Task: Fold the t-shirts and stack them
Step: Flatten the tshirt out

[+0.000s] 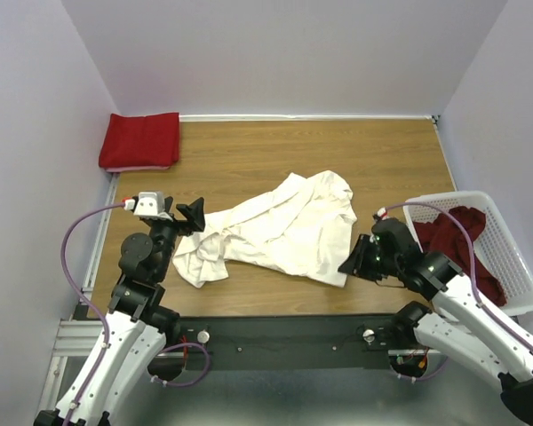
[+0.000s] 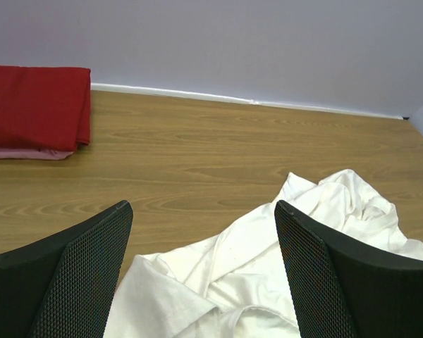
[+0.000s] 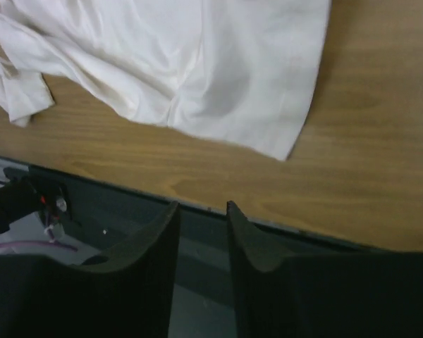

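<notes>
A large cream-white t-shirt (image 1: 280,226) lies crumpled across the middle of the wooden table. At the back left corner rests a folded bright red t-shirt (image 1: 140,139), also in the left wrist view (image 2: 32,105). A dark red t-shirt (image 1: 457,238) sits bunched in the basket. My left gripper (image 1: 193,216) hovers over the white shirt's left end, jaws wide open with the white cloth (image 2: 225,282) below them. My right gripper (image 1: 354,257) is beside the shirt's near right corner (image 3: 285,144), apart from it; its jaws (image 3: 201,204) stand a little apart with nothing between them.
A white lattice basket (image 1: 513,253) stands at the table's right edge. Pale walls close the table on three sides. A thin pink layer (image 2: 21,153) shows under the folded red shirt. The table's near edge and a dark rail (image 3: 113,193) run just beneath my right fingertips.
</notes>
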`<state>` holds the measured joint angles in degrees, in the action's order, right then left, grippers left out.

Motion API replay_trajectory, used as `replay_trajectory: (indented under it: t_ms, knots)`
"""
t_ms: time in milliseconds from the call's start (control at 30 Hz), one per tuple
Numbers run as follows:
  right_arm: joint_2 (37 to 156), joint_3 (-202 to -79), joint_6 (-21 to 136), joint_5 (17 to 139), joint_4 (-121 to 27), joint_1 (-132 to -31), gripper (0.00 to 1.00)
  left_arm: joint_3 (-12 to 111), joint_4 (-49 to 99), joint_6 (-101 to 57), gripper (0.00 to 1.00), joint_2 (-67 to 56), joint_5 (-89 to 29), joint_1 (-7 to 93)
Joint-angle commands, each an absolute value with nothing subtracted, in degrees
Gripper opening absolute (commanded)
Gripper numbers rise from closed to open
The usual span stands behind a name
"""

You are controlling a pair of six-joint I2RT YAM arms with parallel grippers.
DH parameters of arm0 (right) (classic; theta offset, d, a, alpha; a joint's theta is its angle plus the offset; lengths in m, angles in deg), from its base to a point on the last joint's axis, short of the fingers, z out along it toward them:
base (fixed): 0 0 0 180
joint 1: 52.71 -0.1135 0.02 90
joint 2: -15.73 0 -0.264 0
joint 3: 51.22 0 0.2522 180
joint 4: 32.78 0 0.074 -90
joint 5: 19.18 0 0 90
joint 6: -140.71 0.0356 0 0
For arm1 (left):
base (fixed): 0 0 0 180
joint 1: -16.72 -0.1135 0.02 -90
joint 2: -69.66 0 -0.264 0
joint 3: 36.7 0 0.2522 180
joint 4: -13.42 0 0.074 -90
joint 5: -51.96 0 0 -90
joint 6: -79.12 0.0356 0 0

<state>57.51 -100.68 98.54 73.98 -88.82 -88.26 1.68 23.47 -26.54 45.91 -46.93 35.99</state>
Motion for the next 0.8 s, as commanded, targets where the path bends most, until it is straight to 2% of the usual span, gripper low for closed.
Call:
replay_trajectory:
  t_ms: [0, 33, 100, 367, 633, 767]
  knots:
    - [53.61, -101.7, 100.72, 82.86, -102.34, -88.3, 0.43, 2.99, 23.84, -25.83, 0.89, 44.7, -45.07, 36.32]
    - [53.61, -102.59, 100.11, 82.6, -102.96, -88.3, 0.48, 3.07, 23.93, -25.83, 0.89, 44.61, -45.07, 36.32]
    - [55.7, -105.56, 97.83, 78.84, -102.71, -88.39, 0.54, 2.99, 23.93, -25.65, 0.89, 43.74, -44.37, 36.32]
    - [72.23, -113.93, 89.3, 51.25, -93.07, -88.21, 0.6, 7.03, 27.08, -25.03, 0.89, 34.34, -40.15, 36.32]
    - [95.78, -123.42, 76.37, 60.26, -74.85, -87.42, 0.59, 8.44, 30.87, -32.93, 0.89, 26.68, -38.39, 36.32]
    - [109.2, -129.56, 75.67, 72.18, -67.04, -86.72, 0.58, 7.39, 34.02, -40.12, 0.89, 25.01, -41.45, 36.32]
